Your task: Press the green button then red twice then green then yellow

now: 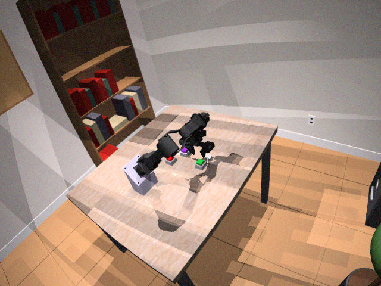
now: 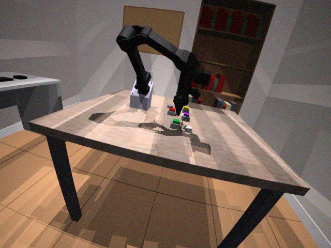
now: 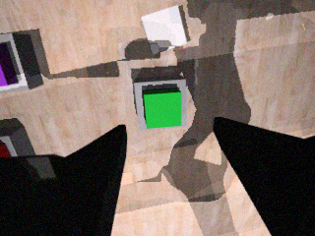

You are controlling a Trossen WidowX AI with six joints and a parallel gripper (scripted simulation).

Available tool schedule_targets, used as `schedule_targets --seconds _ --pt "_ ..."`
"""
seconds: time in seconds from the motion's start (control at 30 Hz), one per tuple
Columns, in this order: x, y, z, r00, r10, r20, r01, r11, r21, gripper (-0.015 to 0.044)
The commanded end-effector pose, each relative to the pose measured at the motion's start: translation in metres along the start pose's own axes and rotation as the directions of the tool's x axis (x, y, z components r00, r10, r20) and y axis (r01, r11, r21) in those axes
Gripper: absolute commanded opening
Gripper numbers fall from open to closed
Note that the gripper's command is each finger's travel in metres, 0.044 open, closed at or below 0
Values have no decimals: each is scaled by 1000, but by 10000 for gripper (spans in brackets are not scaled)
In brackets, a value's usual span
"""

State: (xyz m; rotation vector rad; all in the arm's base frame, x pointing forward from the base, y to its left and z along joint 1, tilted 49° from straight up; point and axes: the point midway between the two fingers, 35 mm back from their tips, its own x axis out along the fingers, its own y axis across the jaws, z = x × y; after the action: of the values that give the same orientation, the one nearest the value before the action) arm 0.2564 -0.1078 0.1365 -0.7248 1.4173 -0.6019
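From the top view, the arm reaches out from its pale base block (image 1: 140, 177) on the wooden table (image 1: 129, 227) and bends down over the cluster of buttons. The gripper (image 1: 201, 151) hangs just above and behind the green button (image 1: 200, 162), which sits in a grey housing. The red button (image 1: 170, 159) shows beside the forearm, the purple button (image 1: 184, 150) is partly hidden under the wrist, and a small white block (image 1: 209, 158) lies just beside the green button.

In the exterior view, the gripper (image 2: 178, 105) points downward above the buttons, clear of all of them. The green button (image 2: 176, 121) lies nearest the camera, with the white block (image 2: 188, 128) just to its right. Behind stand the red button (image 2: 171, 109), the purple button (image 2: 186, 114) and the yellow button (image 2: 185, 108).

In the wrist view, the two dark fingers frame the lower part of the picture, partly apart with only table surface between them; they grip nothing. The green button (image 3: 162, 108) sits just ahead of the gap, untouched. The white block (image 3: 164, 26) lies beyond it, the purple button (image 3: 7, 66) at the left edge, and a sliver of the red button (image 3: 4, 148) below that.
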Motion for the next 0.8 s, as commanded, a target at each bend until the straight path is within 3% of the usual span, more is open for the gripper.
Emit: schedule_targets --seconds 0.0,0.17,0.77 --pt "12 1 -3 1000 3 1 -3 1000 -5 138" --pt "12 1 -3 1000 3 1 -3 1000 -5 20" --pt "25 1 -2 1000 4 1 -4 1000 -4 20"
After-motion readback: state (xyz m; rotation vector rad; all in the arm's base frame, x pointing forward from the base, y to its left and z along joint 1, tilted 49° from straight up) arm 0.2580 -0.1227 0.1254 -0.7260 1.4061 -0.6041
